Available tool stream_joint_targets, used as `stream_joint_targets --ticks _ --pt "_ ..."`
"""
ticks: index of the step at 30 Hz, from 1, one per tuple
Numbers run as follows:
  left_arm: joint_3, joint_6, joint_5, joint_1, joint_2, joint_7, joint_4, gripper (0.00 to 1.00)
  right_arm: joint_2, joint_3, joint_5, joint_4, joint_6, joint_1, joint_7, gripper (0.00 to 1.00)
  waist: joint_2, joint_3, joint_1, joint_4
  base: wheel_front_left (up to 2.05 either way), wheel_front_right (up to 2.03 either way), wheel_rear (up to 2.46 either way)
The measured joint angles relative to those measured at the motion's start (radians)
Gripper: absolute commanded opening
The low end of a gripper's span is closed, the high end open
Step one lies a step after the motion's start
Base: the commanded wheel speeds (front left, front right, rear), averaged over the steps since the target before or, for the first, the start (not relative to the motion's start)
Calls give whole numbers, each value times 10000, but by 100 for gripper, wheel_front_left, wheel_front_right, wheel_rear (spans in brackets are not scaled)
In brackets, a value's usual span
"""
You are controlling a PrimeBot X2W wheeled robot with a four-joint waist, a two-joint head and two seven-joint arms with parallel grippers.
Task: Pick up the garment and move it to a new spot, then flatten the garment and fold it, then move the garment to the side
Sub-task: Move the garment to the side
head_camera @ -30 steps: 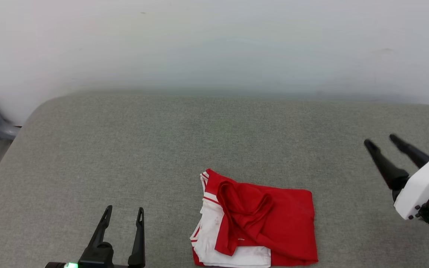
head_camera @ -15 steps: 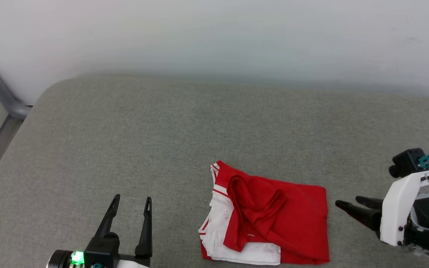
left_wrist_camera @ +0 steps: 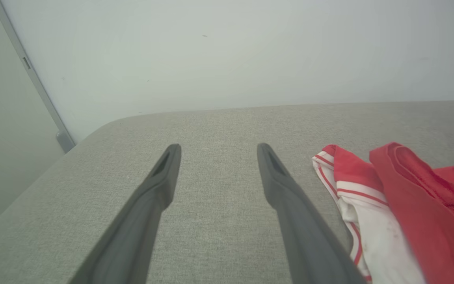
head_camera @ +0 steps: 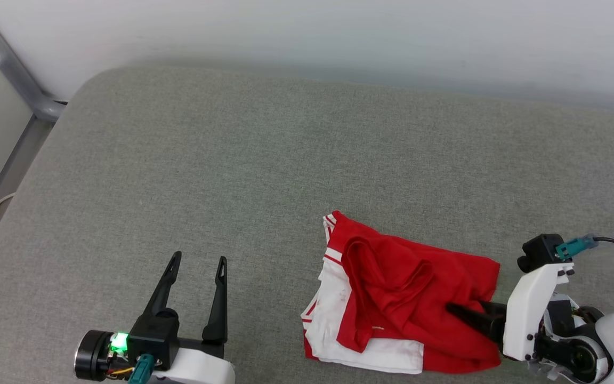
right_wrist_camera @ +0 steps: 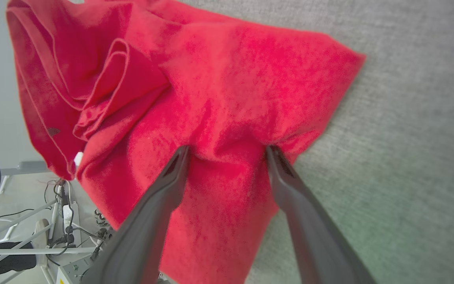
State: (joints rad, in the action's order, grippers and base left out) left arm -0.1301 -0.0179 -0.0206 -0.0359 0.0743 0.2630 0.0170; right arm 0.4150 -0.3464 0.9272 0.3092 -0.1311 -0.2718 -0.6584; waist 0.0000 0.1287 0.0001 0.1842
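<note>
- The garment (head_camera: 408,298) lies in a loose, half-folded heap near the front edge of the grey cushion (head_camera: 232,160), on its right half. The red layers are on top and a white striped sleeve pokes out at the left.
- It looks like thin, limp cloth. I'd expect it to be light, with no stiffness, and to sag and spill open if lifted from one spot.
- The right fingers (head_camera: 472,317) are spread wide. Their tips press into the red cloth by its right edge, which puckers between them, and they are not clenched on anything yet.
- The left fingers (head_camera: 219,288) are released over bare cushion, apart from the garment on its left.
- That pucker seems the place to pinch, since several layers bunch there. A single top layer would probably peel away from the rest.
</note>
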Motion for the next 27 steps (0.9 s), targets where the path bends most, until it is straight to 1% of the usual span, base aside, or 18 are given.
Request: stream_joint_targets --ticks 4,8,9,10,11,17,22,27 --pt "4 2 0 105 -23 0 13 100 -184 -389 -38 360 0 -261 443 100 0 219 0 106 0 0 0" --pt "-17 2 2 198 -46 0 42 100 -222 -765 -33 692 -2 -427 853 100 0 323 0 168 0 0 0" --pt "-31 2 0 200 -54 -2 52 100 -201 -872 -31 711 -2 -457 1005 77 0 338 0 179 0 0 0" --pt "-35 2 0 202 -63 -2 59 100 -171 -938 -29 761 -6 -486 1191 26 0 347 0 185 0 0 0" --pt "-35 2 0 203 -69 0 67 100 -115 -1035 -29 786 -6 -521 1348 0 0 348 0 184 0 0 0" --pt "-13 0 -15 197 -94 0 144 100 278 -1574 -12 725 -2 -707 2360 0 0 225 0 68 0 0 0" --pt "8 4 -13 100 -102 0 153 100 794 -1906 0 146 0 -1094 3064 0 0 7 0 -163 0 0 0" --pt "75 -6 -13 -105 -111 0 107 100 1492 -2313 -267 -600 0 -1358 3415 0 0 -181 0 -601 0 0 0"
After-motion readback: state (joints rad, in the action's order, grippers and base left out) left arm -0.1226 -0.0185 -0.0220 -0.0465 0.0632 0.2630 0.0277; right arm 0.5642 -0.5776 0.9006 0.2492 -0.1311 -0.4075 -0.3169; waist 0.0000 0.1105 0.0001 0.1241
